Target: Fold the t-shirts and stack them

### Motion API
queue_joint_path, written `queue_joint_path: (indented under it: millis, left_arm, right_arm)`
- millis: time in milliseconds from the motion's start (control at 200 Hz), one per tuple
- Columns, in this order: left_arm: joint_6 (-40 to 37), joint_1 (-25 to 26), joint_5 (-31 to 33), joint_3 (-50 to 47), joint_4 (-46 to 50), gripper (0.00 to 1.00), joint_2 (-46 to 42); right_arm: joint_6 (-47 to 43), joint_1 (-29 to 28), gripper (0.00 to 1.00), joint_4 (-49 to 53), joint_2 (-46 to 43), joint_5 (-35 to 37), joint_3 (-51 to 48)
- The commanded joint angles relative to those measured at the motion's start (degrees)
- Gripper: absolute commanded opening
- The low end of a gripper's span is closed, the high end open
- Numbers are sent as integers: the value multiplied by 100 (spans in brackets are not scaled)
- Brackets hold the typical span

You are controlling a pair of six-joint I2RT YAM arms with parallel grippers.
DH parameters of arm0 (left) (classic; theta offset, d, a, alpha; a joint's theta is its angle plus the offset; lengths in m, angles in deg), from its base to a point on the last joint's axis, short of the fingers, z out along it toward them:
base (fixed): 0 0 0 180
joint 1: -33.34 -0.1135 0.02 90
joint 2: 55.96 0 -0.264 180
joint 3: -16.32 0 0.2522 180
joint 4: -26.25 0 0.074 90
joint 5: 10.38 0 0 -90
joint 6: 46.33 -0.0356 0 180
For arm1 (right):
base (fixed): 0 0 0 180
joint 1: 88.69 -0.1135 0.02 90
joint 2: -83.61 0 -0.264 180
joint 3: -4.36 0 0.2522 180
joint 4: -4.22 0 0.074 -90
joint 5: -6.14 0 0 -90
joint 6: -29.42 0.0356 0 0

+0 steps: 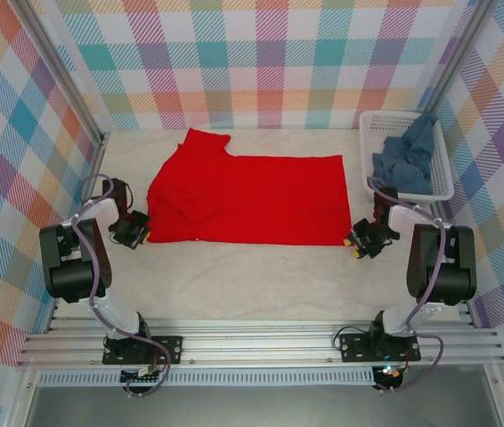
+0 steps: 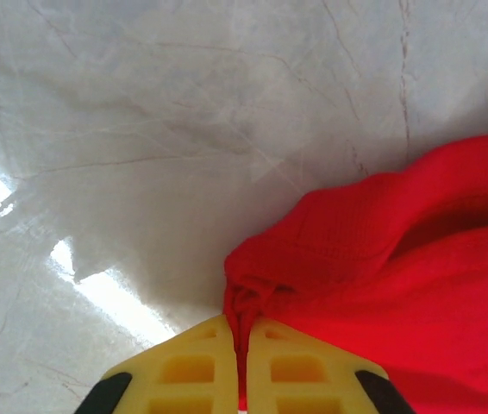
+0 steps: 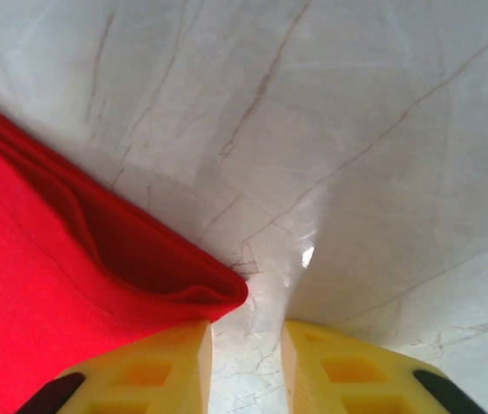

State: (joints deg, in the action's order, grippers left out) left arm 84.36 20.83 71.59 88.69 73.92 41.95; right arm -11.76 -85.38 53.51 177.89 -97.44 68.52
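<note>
From above, I see the red t-shirt [image 1: 247, 197] spread flat across the middle of the table [image 1: 252, 285], while the blue-grey t-shirt [image 1: 405, 156] lies heaped in the white basket [image 1: 443, 191] at the far right. The left gripper [image 1: 134, 233] sits at the red shirt's near left corner and the right gripper [image 1: 359, 242] at its near right corner. On the left wrist camera, the left gripper [image 2: 242, 332] has its jaws closed on a bunched tuck of red cloth. On the right wrist camera, the right gripper [image 3: 246, 341] has its jaws apart over bare table, with the shirt's folded corner just beside one finger, not between them. My worry is that if the right closes where it stands, it pinches nothing. A lift would then drag the shirt by the left corner alone and skew the fold.
</note>
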Motion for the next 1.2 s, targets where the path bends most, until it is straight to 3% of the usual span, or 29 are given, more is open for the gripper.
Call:
queue_joint_path:
  millis: [0, 180, 340, 550, 665, 795, 1065, 1195]
  left_arm:
    - [-138, -39, 192, 243, 59, 0, 61]
    - [-228, -37, 541, 405, 573, 0, -30]
    - [-288, -41, 846, 520, 1110, 0, -120]
    - [-280, -40, 620, 396, 1267, 0, -133]
    - [-271, -41, 627, 314, 1242, 0, -182]
    - [-271, -34, 611, 336, 1232, 0, -151]
    - [-347, -41, 638, 450, 1298, 0, -97]
    - [-412, -41, 715, 458, 1346, 0, -69]
  right_arm:
    - [31, -20, 18, -520, 303, 45, 138]
    - [31, -66, 0, -547, 352, 254, 182]
    - [44, -128, 0, -449, 58, 468, 111]
    - [108, -409, 0, -146, -378, 467, 56]
    - [221, -684, 21, -117, -799, 515, -29]
    - [235, -739, 30, 128, -632, 682, 90]
    - [40, -747, 26, 54, 195, 899, 567]
    - [-12, -777, 25, 712, 827, 1130, 1121]
